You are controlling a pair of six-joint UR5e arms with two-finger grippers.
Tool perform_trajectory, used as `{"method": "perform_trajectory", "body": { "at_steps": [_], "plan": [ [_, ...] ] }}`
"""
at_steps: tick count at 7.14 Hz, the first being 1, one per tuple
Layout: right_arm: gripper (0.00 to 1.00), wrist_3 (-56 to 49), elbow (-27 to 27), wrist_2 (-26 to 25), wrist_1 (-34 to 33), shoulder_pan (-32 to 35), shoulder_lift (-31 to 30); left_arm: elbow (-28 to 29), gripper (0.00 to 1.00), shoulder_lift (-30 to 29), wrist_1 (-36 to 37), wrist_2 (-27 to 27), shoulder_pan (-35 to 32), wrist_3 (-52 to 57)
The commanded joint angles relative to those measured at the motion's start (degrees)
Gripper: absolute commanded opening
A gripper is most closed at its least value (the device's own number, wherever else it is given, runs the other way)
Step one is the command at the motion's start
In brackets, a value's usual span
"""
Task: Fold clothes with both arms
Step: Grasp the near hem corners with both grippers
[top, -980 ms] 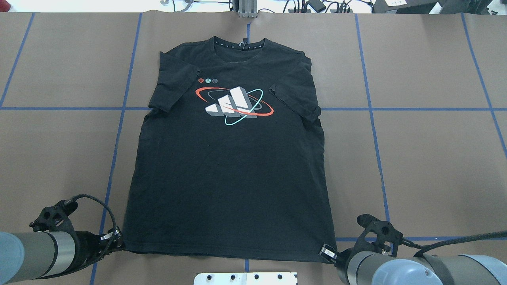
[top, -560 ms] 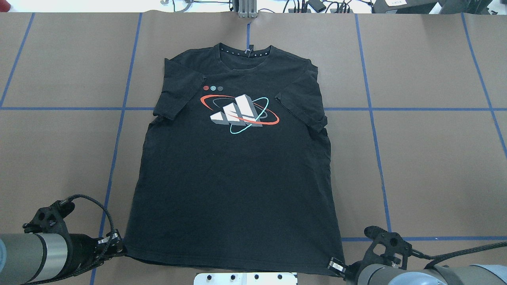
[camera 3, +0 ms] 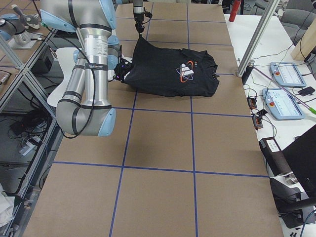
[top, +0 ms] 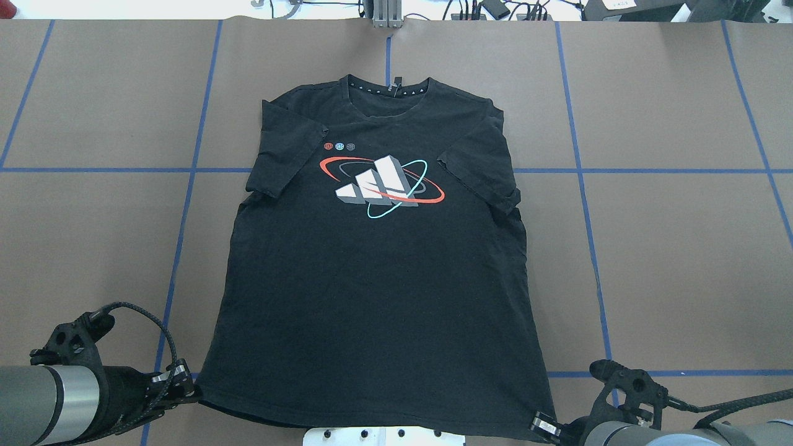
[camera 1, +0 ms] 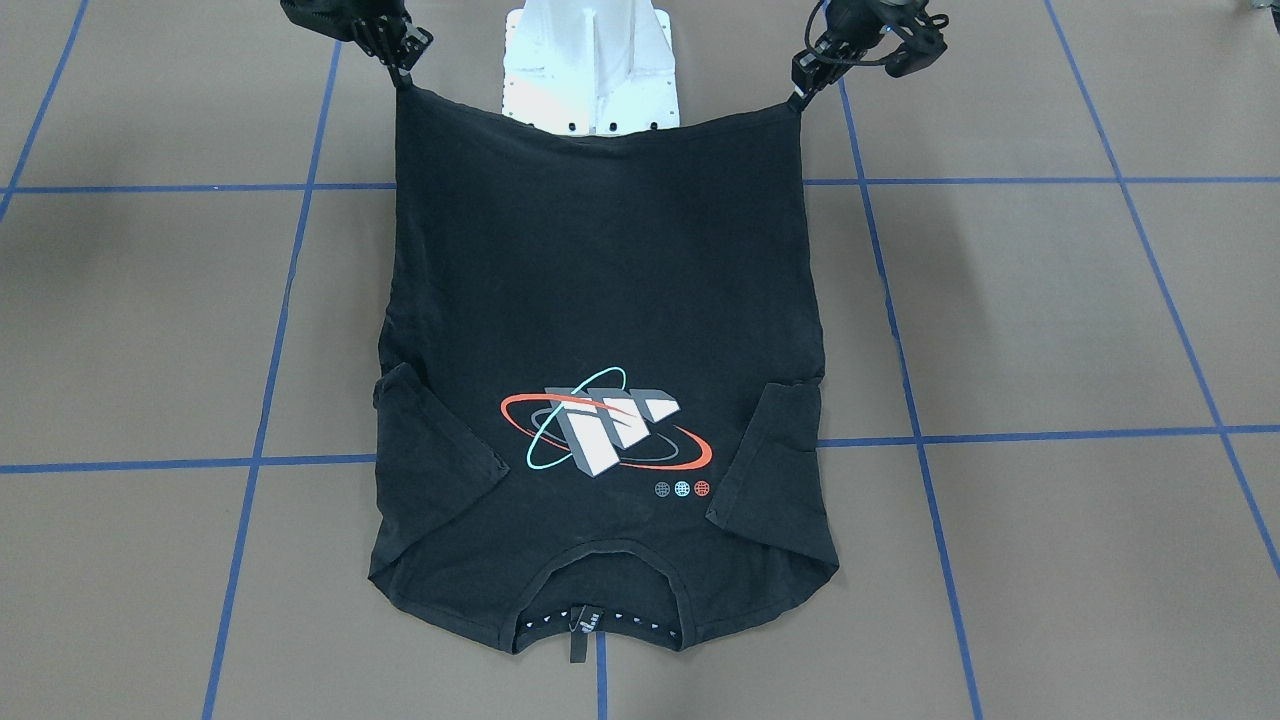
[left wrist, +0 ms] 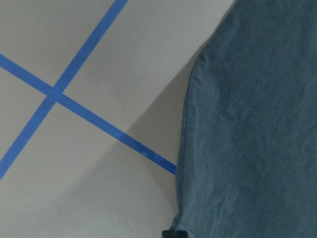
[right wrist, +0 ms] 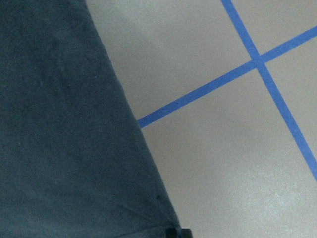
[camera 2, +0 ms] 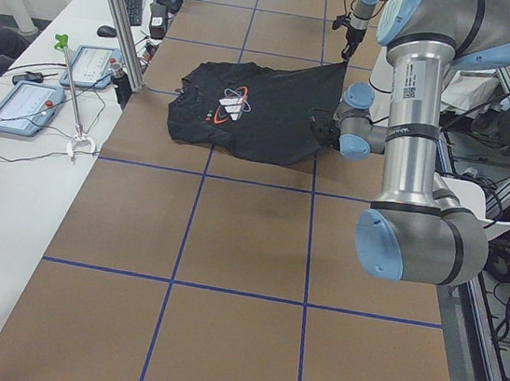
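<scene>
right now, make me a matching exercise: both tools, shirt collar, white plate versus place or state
1 black two-finger left tool
2 black two-finger right tool
3 white-dotted collar of the black short-sleeved T-shirt
4 white bolted base plate

a farthest from the robot
b shut on the T-shirt, front-facing view's right
c partly hidden by the T-shirt
d shut on the T-shirt, front-facing view's left

Pairs: 1-b, 2-d, 3-a, 4-c

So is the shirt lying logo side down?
No, the shirt lies chest up, with its logo in plain sight from overhead.
</scene>
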Motion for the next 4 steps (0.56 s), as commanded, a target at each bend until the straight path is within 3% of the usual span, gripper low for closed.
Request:
{"method": "perform_trajectory", "body": {
  "at_steps": [1,4],
  "plan": [
    [0.0,-0.2,0.8,1.6,0.0,3.4,0.7,-0.8,0.0,-2.8,-0.1,-1.0,-0.4,0.0],
    [0.0,-1.2,-2.0,11.1,-0.2,15.8,5.4,0.6,0.0,-8.2,0.2,-9.0,-14.4,6.7]
  ]
}}
